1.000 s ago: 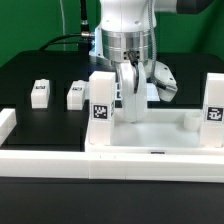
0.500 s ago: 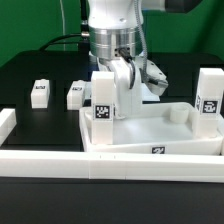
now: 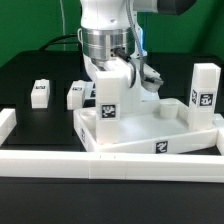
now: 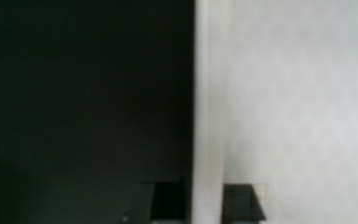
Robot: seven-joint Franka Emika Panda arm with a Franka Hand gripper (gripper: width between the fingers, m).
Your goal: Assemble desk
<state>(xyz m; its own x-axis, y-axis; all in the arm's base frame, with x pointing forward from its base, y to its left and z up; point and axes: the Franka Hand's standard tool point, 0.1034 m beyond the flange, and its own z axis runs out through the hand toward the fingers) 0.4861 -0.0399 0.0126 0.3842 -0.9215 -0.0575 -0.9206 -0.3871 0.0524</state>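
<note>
The white desk tabletop lies upside down on the black table, turned at an angle. Two white tagged legs stand upright on it, one at its near left corner and one at its right end. My gripper reaches down behind the left leg and is shut on the tabletop's raised rim. In the wrist view the thin white rim runs between my two dark fingers, with my gripper closed on it. Two loose legs lie on the table at the exterior view's left.
A long low white border rail runs along the front, and a short piece stands at the exterior view's left. The tabletop's front edge lies close against the front rail.
The tabletop has turned and slid toward the exterior view's left with my gripper on its rim. The right standing leg moved left and back with it; the left one stayed in about the same spot. The loose legs have not moved.
</note>
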